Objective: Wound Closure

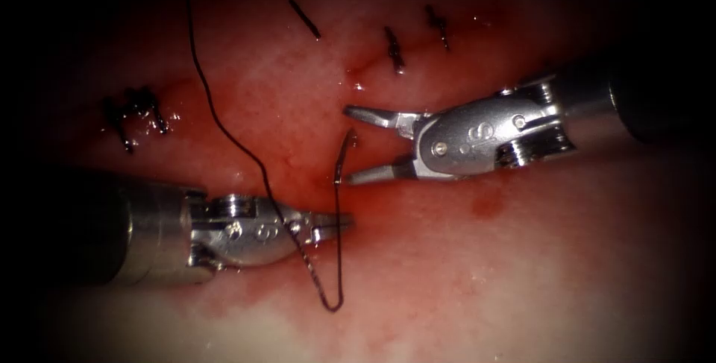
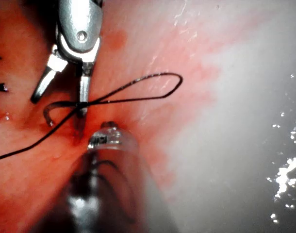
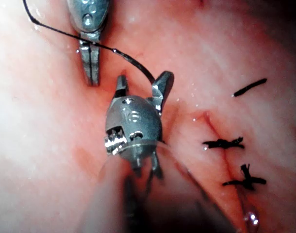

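Your left pincer [image 1: 339, 221], nearest the endoscope, has its jaws closed, and the thread [image 1: 337, 247] passes right at their tip; they do not appear to grip it, though the exact contact is hard to make out. From there the thread runs up to the needle between your right pincer's jaws, and down into a bend; whether any part of the needle is in the tissue, you cannot tell. Thread [image 1: 224, 121] crosses over the left tool's wrist and trails away toward the top of the endoscope view. Just beyond the needle, your right pincer [image 1: 354, 145] stands wide open and holds nothing; its lower jaw lies just beside the lower end of the needle, its upper jaw apart from it. Red fluid [image 1: 488, 205] stains the tissue around both tools. Farther back lies the cut [image 1: 362, 68], crossed by dark stitches [image 1: 394, 50], with a knotted stitch [image 1: 138, 113] off to the left.
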